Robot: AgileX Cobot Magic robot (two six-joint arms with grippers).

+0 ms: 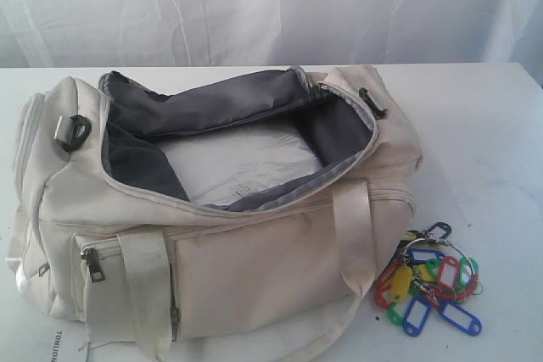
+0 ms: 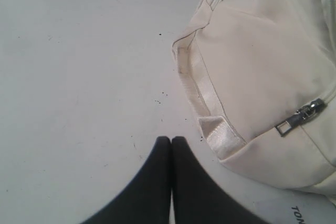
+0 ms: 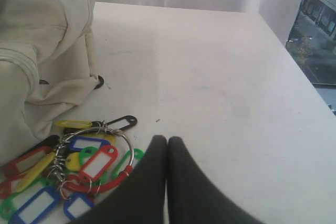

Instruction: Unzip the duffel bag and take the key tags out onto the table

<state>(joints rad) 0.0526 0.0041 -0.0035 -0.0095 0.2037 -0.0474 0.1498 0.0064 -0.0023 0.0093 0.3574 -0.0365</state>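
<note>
On the tabletop, just off the near right corner of the duffel bag, the key tags lie in a loose bunch, out of the bag, whose top gapes open on grey lining. Both arms sit low. The left fingers are pressed together on nothing beside the bag's left end; the right fingers are likewise closed and empty, right next to the tags. To me the job looks done, so the danger is a careless move away: the right fingers could clip the bunch and drag it, or the left could snag the webbing and tug the bag onto the tags.
</note>
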